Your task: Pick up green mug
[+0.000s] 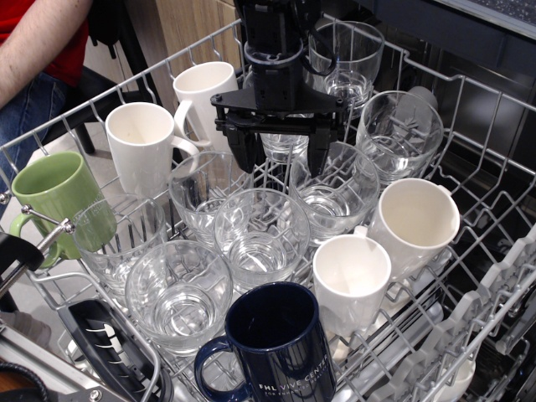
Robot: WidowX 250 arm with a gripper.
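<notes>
The black two-fingered claw (280,156) hung open and apparently empty over the clear drinking glasses (333,191) mid-rack, well apart from the light olive-green ceramic mug (60,201) at the wire rack's (469,92) left edge.

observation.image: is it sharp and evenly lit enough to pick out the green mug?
In observation.image the green mug is sharp and evenly lit at the left edge; the clear glasses carry small highlights; the gripper reads dark; the top right falls into shadow.
</notes>
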